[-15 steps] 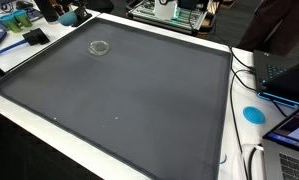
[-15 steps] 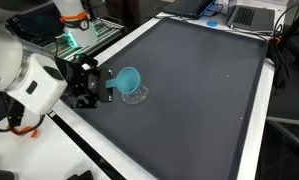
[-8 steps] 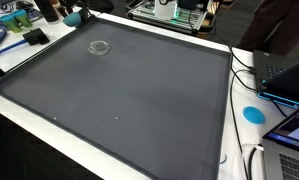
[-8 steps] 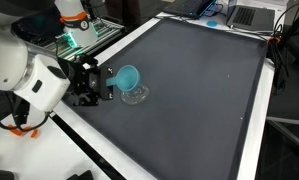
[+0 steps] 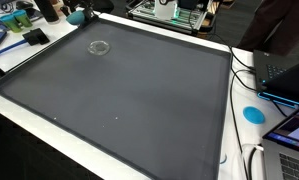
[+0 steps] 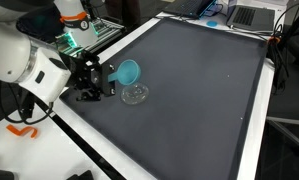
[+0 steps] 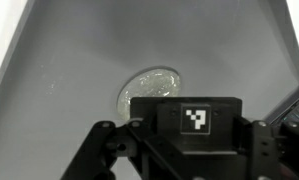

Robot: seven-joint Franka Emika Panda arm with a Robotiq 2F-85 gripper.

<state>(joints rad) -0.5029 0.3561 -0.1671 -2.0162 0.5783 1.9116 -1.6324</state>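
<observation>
1 dark mat [image 5: 129, 100] covers the white table [image 5: 239, 120], a laptop [image 6: 251, 15] at its edge; the claw [image 6: 111, 80] pinches a blue cup [image 6: 127, 73].

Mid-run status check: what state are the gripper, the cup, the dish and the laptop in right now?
Gripper: shut on the blue cup.
Blue cup: held clear of the mat, tilted on its side.
Clear dish: lying flat on the dark mat, looks empty.
Laptop: lid open, at the table's far corner.
</observation>
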